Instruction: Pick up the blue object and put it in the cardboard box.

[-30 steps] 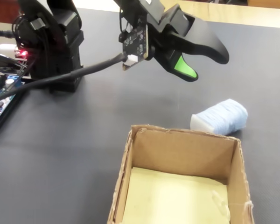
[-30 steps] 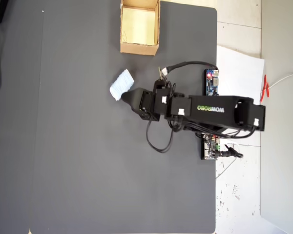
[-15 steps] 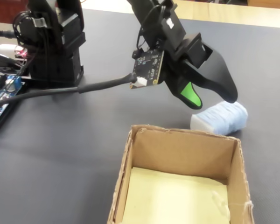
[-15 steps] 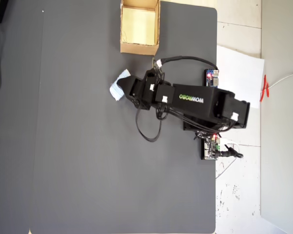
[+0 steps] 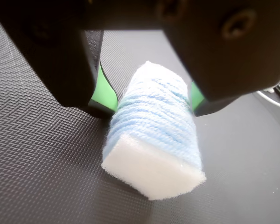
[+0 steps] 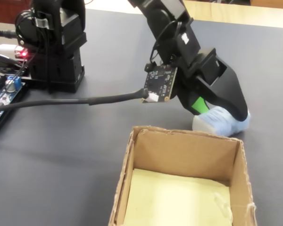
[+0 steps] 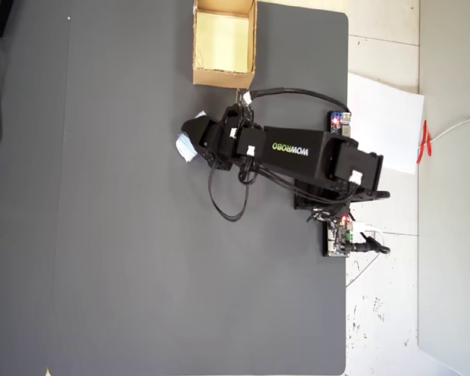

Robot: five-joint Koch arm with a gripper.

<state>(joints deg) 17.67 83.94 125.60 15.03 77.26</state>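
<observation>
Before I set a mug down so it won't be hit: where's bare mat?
In the overhead view, the mat's left half and lower area are bare. It is crowded near the box, the pad between the open tool's jaws, and the arm by the right edge.

It looked like a hobbyist's workbench or small lab. A dark textured mat (image 7: pixel 141 235) covered the counter, bare circuit boards (image 7: pixel 338 235) with lit LEDs sat beside the arm's base (image 6: pixel 56 52), loose cables (image 6: pixel 85 100) trailed across, and a white paper sheet (image 7: pixel 384 117) lay at the edge.
</observation>
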